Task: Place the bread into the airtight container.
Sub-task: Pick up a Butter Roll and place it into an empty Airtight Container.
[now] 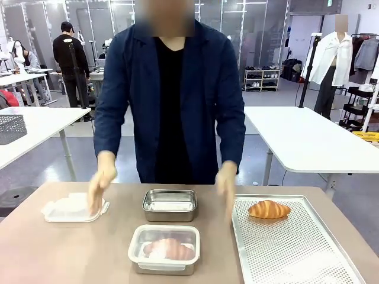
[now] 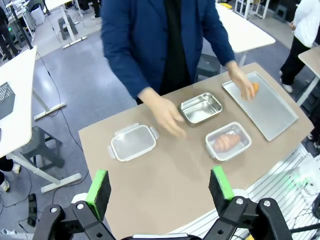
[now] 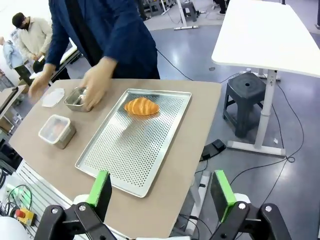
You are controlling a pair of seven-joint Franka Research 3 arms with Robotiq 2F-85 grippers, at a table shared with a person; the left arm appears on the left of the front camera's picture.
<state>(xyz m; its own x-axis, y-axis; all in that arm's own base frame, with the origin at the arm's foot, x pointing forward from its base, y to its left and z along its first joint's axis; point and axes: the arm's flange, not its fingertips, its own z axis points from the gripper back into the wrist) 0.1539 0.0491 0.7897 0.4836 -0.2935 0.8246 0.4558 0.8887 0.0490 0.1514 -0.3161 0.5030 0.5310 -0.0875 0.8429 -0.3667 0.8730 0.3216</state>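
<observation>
I see my left gripper (image 2: 159,189) and right gripper (image 3: 160,192) with fingers spread, holding nothing; the croissant (image 1: 269,209) lies on the perforated tray (image 1: 296,254).

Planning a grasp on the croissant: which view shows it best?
Right wrist view: the croissant lies whole, unblocked on the tray, seen from above. The front view shows it clearly but lower. In the left wrist view a person's hand partly covers it.
</observation>
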